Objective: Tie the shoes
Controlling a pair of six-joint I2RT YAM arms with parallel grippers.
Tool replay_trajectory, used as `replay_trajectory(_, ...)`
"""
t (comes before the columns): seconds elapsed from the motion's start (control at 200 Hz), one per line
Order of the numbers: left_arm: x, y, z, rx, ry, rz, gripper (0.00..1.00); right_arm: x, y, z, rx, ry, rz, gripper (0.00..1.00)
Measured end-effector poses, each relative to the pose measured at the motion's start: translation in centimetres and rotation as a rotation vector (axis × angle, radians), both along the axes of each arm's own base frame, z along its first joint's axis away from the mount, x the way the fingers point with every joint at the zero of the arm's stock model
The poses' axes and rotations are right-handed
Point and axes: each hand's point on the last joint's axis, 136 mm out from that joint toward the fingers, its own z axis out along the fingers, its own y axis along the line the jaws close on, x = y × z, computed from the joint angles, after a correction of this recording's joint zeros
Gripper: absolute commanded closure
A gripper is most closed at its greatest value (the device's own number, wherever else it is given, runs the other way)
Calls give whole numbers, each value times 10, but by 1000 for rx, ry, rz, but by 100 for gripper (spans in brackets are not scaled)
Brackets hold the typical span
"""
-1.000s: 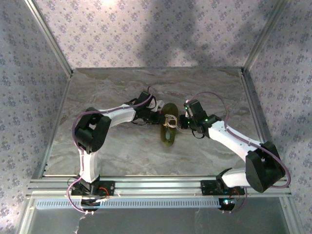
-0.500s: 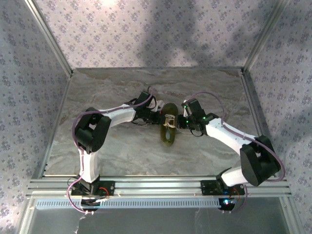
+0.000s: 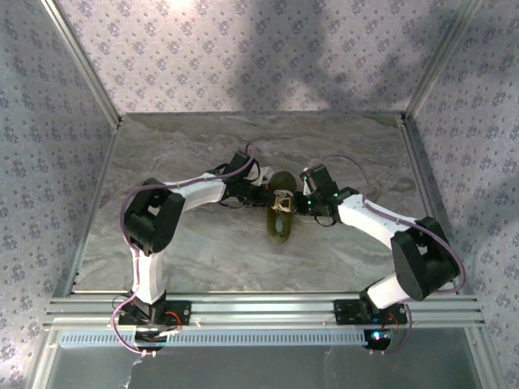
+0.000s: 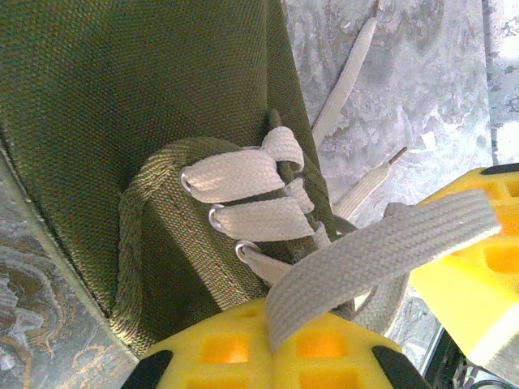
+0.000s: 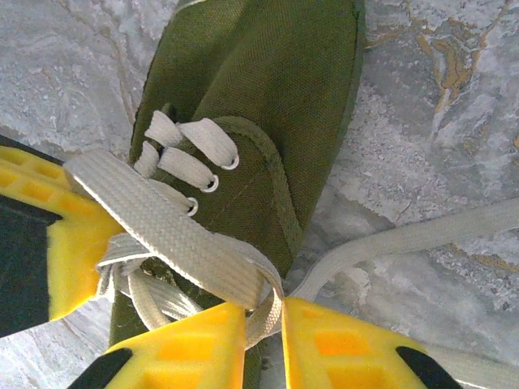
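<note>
The olive-green shoe (image 3: 280, 217) lies mid-table, toe pointing away from the arms, with white laces over its tongue. My left gripper (image 3: 264, 194) is against its left side and my right gripper (image 3: 297, 203) against its right. In the left wrist view the yellow fingers (image 4: 219, 352) of my left gripper (image 4: 277, 322) are shut on a flat white lace (image 4: 381, 251) that runs taut to the other gripper's yellow finger (image 4: 478, 267). In the right wrist view my right gripper (image 5: 263, 314) is closing around a fold of that lace (image 5: 162, 227) beside the shoe (image 5: 268, 89).
Loose lace ends (image 5: 422, 235) trail over the marble tabletop (image 3: 203, 251) to the shoe's right. Patterned walls and metal rails (image 3: 89, 194) box in the table. Both arms crowd the shoe at the middle.
My right gripper has slid left, closer to the shoe, and its jaws have narrowed onto the lace. The left arm and the shoe have stayed put.
</note>
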Motion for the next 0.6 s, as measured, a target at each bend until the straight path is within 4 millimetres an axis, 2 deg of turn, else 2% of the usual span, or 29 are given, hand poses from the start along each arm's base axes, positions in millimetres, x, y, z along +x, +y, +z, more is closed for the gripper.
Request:
replay_trajectory(0.23, -1, 2, 3, -10, -8, 8, 100, 2, 1, 2, 10, -4, -9, 100)
replay_trajectory(0.485, 5, 5, 20, -59, -49, 39, 100, 1, 1, 22, 37, -48, -6, 100)
replay_trajectory(0.605, 8, 6, 24, -73, -61, 50, 100, -2, -2, 24, 24, -49, -10, 100)
